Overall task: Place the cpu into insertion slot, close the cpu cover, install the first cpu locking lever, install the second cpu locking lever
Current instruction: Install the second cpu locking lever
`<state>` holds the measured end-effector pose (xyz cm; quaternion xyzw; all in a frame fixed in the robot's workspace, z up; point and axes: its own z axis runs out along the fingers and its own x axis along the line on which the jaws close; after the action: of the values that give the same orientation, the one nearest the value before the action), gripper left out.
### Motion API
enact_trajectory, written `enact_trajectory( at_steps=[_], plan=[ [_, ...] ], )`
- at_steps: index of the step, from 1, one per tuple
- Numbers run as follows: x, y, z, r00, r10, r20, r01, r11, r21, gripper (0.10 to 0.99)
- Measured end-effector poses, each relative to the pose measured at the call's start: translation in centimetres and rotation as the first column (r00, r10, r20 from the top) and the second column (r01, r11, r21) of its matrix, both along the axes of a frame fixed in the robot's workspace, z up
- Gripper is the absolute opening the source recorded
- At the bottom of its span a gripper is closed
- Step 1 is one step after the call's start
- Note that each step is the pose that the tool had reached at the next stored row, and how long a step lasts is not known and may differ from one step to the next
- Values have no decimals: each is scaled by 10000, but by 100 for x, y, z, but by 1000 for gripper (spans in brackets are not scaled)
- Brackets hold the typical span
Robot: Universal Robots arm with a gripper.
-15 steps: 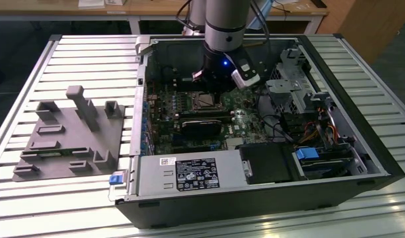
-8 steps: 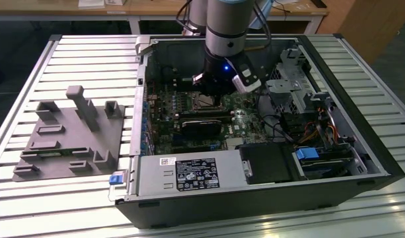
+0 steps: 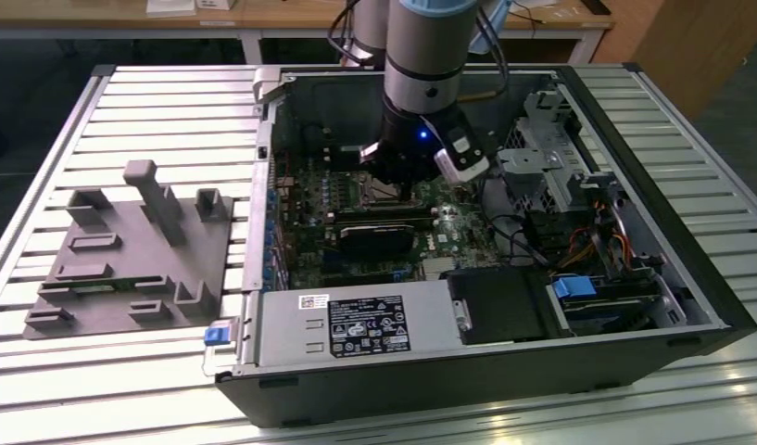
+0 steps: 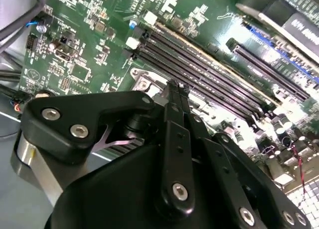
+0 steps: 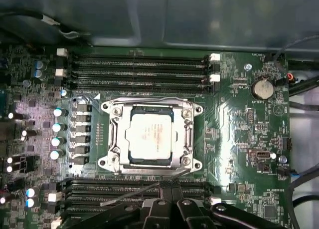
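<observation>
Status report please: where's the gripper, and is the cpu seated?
Gripper shut, empty, low over motherboard beside the socket. Cpu seated in insertion slot, cpu cover down around it. Memory slots flank socket; nothing on top.

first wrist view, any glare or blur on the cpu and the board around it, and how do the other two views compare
In the first wrist view the cpu top is washed pale by glare, and the cpu cover shines; the board stays fairly sharp. In the second wrist view the black pincer body looms close and soft, with bright reflections on the memory slots. In the exterior view the case interior is dim, the slatted table brightly lit.
</observation>
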<state>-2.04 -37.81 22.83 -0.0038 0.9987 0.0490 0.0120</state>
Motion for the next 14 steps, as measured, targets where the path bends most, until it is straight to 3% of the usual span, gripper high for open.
enact_trajectory(
  at_steps=[10,14],
  plan=[
    [-272,-4,-2,10000,2,1,-2,10000,9,122],
    [-328,-4,-17,10000,2,2,-2,10000,10,122]
  ],
)
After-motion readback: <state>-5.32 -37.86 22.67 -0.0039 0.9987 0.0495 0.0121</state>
